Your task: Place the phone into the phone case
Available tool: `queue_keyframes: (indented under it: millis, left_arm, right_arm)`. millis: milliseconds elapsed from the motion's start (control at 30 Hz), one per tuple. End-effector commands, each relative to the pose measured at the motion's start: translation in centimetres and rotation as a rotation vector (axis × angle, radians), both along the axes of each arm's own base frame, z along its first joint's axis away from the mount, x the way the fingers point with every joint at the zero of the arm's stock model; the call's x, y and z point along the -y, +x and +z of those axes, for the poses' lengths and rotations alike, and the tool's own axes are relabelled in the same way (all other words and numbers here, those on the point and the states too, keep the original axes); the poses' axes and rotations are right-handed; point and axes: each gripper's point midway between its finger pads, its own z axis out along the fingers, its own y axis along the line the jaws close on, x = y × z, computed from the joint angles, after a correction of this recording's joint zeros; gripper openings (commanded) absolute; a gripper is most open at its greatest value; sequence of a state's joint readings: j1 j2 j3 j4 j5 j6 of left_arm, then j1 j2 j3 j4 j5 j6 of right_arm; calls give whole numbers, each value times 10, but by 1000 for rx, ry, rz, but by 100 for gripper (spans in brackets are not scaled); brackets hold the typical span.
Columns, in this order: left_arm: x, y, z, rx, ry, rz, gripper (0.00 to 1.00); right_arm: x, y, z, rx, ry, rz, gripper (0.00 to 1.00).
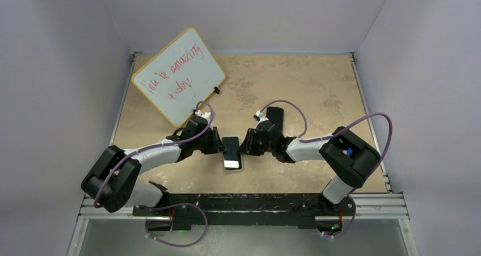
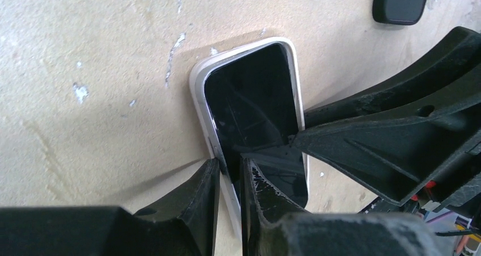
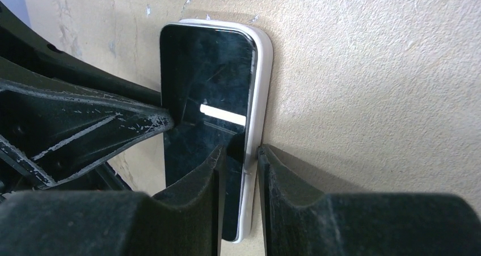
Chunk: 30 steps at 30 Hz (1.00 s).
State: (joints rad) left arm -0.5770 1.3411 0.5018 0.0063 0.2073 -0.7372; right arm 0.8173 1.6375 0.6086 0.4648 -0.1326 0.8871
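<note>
Just in from the middle of the worktop's (image 1: 317,97) near edge, the phone (image 1: 231,152) lies screen-up over the phone case (image 3: 262,74), the left gripper (image 2: 230,179) pinching one long rim and the right gripper (image 3: 243,165) pinching the opposite rim

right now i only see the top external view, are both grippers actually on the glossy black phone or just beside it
observer: On it. The left wrist view shows the left gripper pinching one long edge, with one finger on the glossy black phone and the other outside the translucent whitish phone case.
operator: and the right one
observer: The right gripper pinches the opposite long edge the same way.
operator: is the phone in the case at all
observer: The right wrist view shows the white rim running along that edge and round the end corner. I cannot tell whether it is fully clicked in.
</note>
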Motion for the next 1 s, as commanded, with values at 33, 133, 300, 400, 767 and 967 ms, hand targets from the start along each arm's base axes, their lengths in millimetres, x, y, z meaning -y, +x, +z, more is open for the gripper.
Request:
queue_keyframes:
  millis: [33,133,300,400,767,967]
  left_arm:
    - [33,4,22,76,-134,-134,13]
    - [38,2,21,78,-146,-153,13]
    - [39,-1,13,50,-114,-150,14]
    - [37,-3,4,22,-77,-140,19]
    - [22,-3,19,2,-8,-91,38]
    - [17,-2,20,4,6,-68,36]
  right_arm:
    - [-5,2,-3,13,-3,34,28]
    - [-7,1,-4,9,-2,44,27]
    - [-7,1,-4,9,2,43,27]
    - [-7,2,-3,12,3,41,27]
    - [3,4,5,33,-7,1,33]
    - [7,1,3,24,-16,-1,35]
